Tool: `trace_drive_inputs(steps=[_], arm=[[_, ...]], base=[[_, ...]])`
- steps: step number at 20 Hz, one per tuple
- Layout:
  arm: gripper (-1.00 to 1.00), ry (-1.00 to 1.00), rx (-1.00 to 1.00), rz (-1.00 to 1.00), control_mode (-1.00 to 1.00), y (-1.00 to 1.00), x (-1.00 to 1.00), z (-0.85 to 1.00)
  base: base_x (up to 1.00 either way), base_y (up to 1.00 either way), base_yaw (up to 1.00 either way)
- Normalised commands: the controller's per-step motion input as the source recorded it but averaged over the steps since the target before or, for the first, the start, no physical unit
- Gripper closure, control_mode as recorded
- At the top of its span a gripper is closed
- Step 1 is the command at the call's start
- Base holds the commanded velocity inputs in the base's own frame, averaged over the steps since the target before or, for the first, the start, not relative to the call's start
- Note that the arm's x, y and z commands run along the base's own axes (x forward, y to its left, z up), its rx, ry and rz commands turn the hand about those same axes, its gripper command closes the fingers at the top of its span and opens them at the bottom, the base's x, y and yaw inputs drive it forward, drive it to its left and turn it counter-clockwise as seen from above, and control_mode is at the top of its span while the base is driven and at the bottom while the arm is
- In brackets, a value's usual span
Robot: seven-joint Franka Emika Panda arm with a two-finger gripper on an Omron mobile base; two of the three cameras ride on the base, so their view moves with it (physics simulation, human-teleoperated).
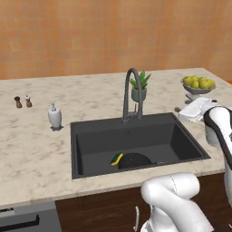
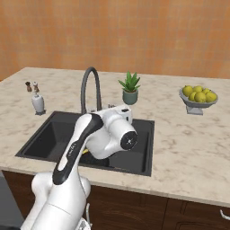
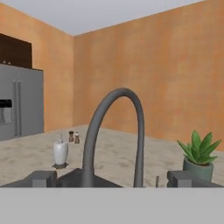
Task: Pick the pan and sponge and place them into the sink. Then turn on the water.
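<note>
Hand view: tool (image 3: 112,178) is hanging open, facing faucet (image 3: 114,135). Pan (image 1: 134,160) w/ sponge (image 1: 117,158) are lying in sink (image 1: 90,136).

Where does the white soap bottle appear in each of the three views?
Left base view: soap bottle stands left of the sink, on the counter.
Right base view: far left, beside the sink's back corner.
Hand view: lower left, left of the faucet.
Shared landmark: the arched faucet.

orange textured walls (image 1: 113,31) rise behind a pale marbled surface (image 1: 36,149); dark wood cabinets (image 2: 179,211) sit below it, and a grey refrigerator (image 3: 19,105) stands far off beside a dark upper cabinet (image 3: 15,51).
</note>
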Motion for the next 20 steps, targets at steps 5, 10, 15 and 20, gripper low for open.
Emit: trace_drive_inputs(steps=[5, 10, 15, 20], arm=[[-1.00, -0.01, 0.00, 0.00, -1.00, 0.00, 0.58, -0.20], [-1.00, 0.00, 0.00, 0.01, -1.00, 0.00, 0.56, -0.21], [-1.00, 0.00, 0.00, 0.03, -1.00, 0.05, 0.40, -0.33], [-1.00, 0.00, 0.00, 0.02, -1.00, 0.08, 0.29, -0.26]], base=[[0.00, 0.00, 0.00], [0.00, 0.00, 0.00], [0.00, 0.00, 0.00], [0.00, 0.00, 0.00]])
